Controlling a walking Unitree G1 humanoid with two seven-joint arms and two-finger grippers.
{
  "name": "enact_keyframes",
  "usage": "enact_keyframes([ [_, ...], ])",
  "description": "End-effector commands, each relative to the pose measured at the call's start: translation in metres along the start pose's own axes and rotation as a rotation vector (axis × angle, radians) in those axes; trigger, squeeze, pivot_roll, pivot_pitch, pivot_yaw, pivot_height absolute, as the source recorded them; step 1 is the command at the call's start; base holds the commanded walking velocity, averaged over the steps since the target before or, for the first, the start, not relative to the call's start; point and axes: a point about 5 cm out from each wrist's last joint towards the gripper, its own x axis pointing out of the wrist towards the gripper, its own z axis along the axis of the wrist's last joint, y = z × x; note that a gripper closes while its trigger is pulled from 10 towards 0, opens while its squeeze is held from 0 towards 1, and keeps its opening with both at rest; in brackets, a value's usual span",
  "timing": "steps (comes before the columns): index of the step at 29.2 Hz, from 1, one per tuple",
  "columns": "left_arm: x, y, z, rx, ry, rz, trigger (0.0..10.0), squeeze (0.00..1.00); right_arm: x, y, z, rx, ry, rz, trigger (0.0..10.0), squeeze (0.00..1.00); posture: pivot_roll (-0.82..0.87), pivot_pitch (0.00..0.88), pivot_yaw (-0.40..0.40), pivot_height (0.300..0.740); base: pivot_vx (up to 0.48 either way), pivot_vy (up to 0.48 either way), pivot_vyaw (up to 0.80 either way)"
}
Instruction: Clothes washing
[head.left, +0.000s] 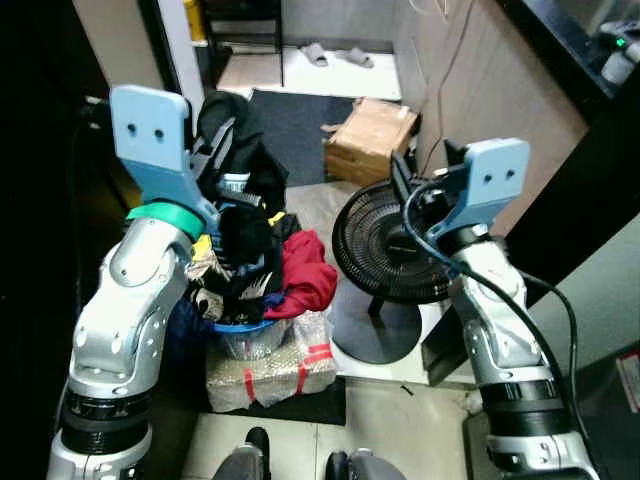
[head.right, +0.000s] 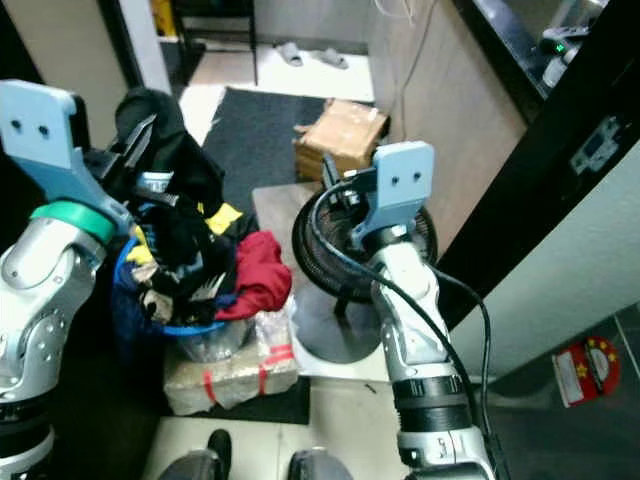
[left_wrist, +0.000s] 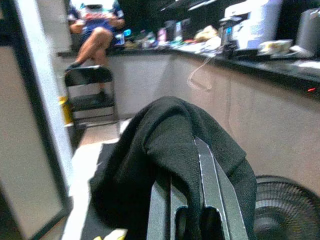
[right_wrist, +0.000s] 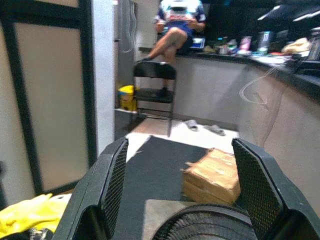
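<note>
Left tool (left_wrist: 187, 165) (fingers closed) — grips black garment (left_wrist: 165, 135).

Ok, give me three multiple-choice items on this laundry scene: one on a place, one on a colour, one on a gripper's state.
1. Where does the floor fan stand?
A. Beside the laundry basket, toward the robot's right
B. On top of the cardboard box
C. Behind the folding chair

2. What colour is the garment hanging over the basket's edge nearest the fan?
A. White
B. Red
C. Green

3. What state is the left gripper in?
A. Open above the fan
B. Shut on nothing
C. Shut on the black garment

Answers:
1 A, the fan sits next to the basket in the eye views.
2 B, a red cloth spills over that side.
3 C, the left wrist view shows black cloth draped over the closed fingers.
</note>
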Motion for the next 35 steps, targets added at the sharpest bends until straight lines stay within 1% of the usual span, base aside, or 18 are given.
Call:
enact_keyframes([
  [1,-0.0014,0.0001,-0.0025,0.004,0.007,0.004,10.0,0.0,-0.0019,0.0001,-0.0016,0.014,0.013,-0.007,10.0,0.0,0.0,0.061,-0.018,0.74,0.0,0.0,0.0],
  [5,-0.0017,-0.0007,-0.0027,0.006,0.01,0.001,10.0,0.0,-0.0013,-0.0015,-0.0018,0.039,0.017,-0.023,10.0,0.0,0.01,0.062,-0.016,0.74,0.0,0.0,-0.8],
  [35,-0.0009,-0.002,-0.0039,0.002,0.01,-0.015,10.0,0.0,0.0028,-0.0013,0.0034,0.052,-0.003,-0.029,10.0,0.0,0.01,0.053,-0.011,0.74,0.0,0.0,-0.8],
])
